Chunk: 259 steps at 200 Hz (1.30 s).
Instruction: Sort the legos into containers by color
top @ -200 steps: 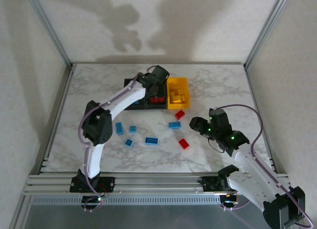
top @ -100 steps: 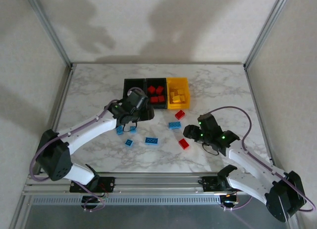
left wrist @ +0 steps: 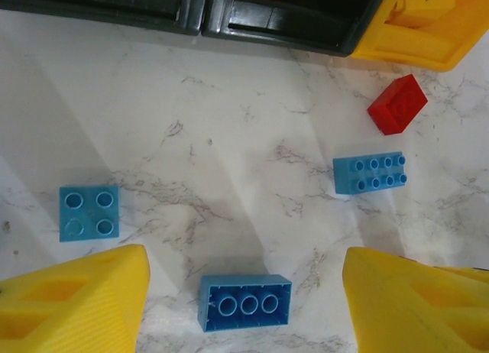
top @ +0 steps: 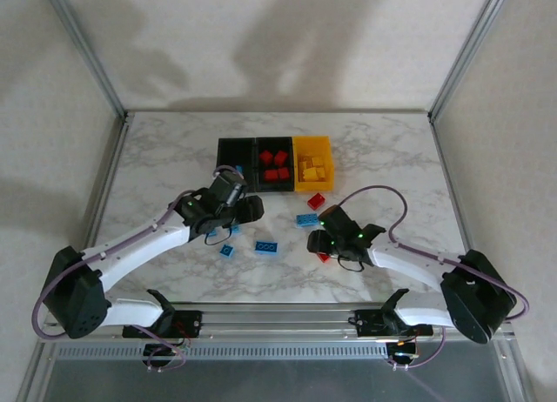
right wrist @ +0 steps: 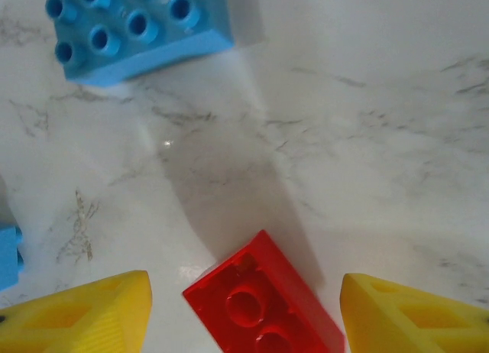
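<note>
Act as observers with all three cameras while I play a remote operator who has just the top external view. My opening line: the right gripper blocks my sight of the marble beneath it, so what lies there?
Observer: A small red studded plastic brick lies between the open jaws of the right gripper.
Operator: And beneath the left one?
Observer: A blue plastic brick showing three round sockets lies on the marble well below the open jaws of the left gripper.
Operator: Is anything else below that gripper?
Observer: A square blue four-stud brick lies flat on the marble well below one fingertip, apart from it.
</note>
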Tool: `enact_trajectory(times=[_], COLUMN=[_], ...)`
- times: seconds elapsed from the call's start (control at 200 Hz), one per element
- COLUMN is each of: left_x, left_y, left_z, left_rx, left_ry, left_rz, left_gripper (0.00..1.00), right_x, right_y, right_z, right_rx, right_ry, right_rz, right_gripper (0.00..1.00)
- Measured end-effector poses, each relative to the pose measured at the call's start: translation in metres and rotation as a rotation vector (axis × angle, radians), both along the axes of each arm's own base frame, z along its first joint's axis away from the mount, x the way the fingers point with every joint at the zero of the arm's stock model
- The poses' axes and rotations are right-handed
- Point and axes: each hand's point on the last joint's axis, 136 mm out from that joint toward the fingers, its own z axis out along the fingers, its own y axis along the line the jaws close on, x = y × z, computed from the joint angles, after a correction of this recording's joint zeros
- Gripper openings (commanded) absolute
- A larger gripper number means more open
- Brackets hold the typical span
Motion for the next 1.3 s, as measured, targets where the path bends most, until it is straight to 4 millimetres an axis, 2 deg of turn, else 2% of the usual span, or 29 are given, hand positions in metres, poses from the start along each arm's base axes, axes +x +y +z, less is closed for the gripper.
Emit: enact_trajectory(times=[0.16,0.25,0.431,0.576,0.666,0.826,0.921,1.011,1.147,1.297], left_x=[-0.009,-0.010,-0.011,-0.011,-0.011,-0.006,-0.003,-0.001,0.001,0.000], left_y=[0.007,0.009,0.012,0.014,0.020,0.035,0.042,0.048,0.052,0.052], left_z=[0.000,0.003,0.002,0.004,0.009,0.022,0.029,0.032,0.033,0.030], left_rx=[-0.017,-0.026,-0.029,-0.035,-0.049,-0.082,-0.096,-0.105,-0.111,-0.118], left_ry=[-0.002,-0.010,-0.010,-0.015,-0.029,-0.064,-0.083,-0.093,-0.094,-0.081], left_rz=[0.012,0.016,0.023,0.034,0.052,0.105,0.130,0.152,0.166,0.167], left_gripper=[0.69,0.70,0.69,0.69,0.70,0.70,0.70,0.70,0.70,0.70], right_x=[-0.008,-0.011,-0.007,0.003,0.014,0.050,0.082,0.120,0.175,0.218], right_y=[0.015,0.022,0.034,0.046,0.056,0.091,0.111,0.123,0.133,0.135], right_z=[-0.005,-0.010,-0.017,-0.008,0.010,0.063,0.092,0.108,0.106,0.078], right_rx=[-0.033,-0.068,-0.149,-0.166,-0.159,-0.108,-0.069,-0.057,-0.067,-0.091], right_ry=[0.014,0.026,0.037,0.016,-0.021,-0.132,-0.195,-0.237,-0.257,-0.222], right_rz=[0.044,0.064,0.079,0.087,0.090,0.117,0.121,0.107,0.089,0.075], right_gripper=[0.60,0.54,0.33,0.30,0.29,0.30,0.30,0.30,0.30,0.30])
